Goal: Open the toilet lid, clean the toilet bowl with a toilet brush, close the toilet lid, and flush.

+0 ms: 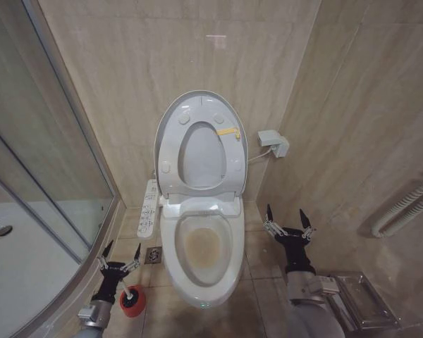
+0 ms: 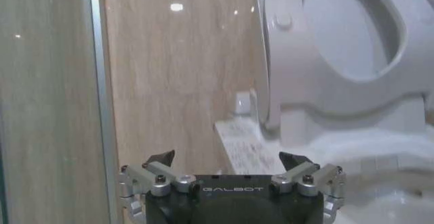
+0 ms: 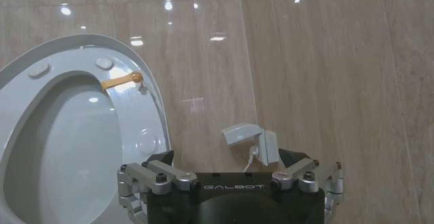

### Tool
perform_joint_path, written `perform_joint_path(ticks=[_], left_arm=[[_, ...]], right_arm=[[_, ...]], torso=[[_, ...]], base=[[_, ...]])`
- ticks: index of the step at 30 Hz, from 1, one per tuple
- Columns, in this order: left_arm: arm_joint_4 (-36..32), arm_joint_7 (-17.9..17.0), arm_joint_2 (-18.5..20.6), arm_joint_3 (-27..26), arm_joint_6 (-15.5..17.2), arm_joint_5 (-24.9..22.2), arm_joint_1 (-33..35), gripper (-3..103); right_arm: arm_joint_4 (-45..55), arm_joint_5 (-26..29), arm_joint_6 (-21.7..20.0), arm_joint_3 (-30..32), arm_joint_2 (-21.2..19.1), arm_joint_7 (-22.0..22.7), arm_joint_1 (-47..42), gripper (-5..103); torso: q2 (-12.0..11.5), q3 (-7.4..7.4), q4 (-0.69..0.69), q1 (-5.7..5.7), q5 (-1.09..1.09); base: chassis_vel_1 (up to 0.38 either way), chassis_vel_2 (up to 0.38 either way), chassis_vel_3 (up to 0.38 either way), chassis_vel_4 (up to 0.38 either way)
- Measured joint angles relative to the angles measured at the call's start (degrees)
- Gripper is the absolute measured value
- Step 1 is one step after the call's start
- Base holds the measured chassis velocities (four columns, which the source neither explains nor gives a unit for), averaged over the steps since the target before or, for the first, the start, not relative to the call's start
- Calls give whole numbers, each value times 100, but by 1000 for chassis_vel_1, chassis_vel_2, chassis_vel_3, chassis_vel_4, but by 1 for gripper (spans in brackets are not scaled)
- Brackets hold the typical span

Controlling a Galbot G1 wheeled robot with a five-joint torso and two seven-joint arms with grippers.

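1. the large glossy white plastic oval toilet lid (image 1: 170,134) is seen raised upright against the beige tiled wall (image 1: 127,63) at upper centre of the head view, its long axis running vertically and its rounded front end pointing up.
2. the ring-shaped white seat (image 1: 233,151) with a yellow sticker (image 1: 228,132) is raised as well and lies flat against the lid's underside, where small round bumpers are visible.
3. the white glossy ceramic oval toilet bowl (image 1: 229,260) is placed at lower centre of the head view, open, its long axis running from the wall toward the bottom of the frame; a brownish stain is seen in the basin.
4. a white side control panel (image 1: 148,208) is attached along the bowl's left edge.
5. the small round red cup-like holder of the toilet brush (image 1: 132,301) stands on the floor at lower left, just beside the left gripper; the white handle sticks up out of it.
6. the left gripper (image 1: 121,255) is held low at lower left, pointing up toward the wall, fingers spread wide and nothing held.
7. the right gripper (image 1: 287,219) is held at lower right of the bowl, apart from it, pointing upward, fingers wide apart and nothing held.
8. a white wall socket box (image 1: 273,143) is fixed right of the lid.
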Motion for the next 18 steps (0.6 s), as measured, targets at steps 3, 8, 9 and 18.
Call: perform_joint_path(ticks=[3,8,9,18], left_arm=[[-401,56,9,-216,159,-169,218,100],[-948,122,-10,-595,343,-445,577,100],[-1078,130,-14,-682,386,-520,669,100],[-1781,185,-42,-1358,527,-845,1367,100]], right_arm=[[0,0,0,0,0,0,0,100],[0,0,0,0,0,0,0,100],[0,0,0,-1,0,0,0,100],[0,0,0,0,0,0,0,100]], torso=[[0,0,2,0,0],[0,0,3,0,0],[0,0,3,0,0],[1,0,2,0,0]], base=[[0,0,0,0],[0,0,0,0],[0,0,0,0],[0,0,0,0]])
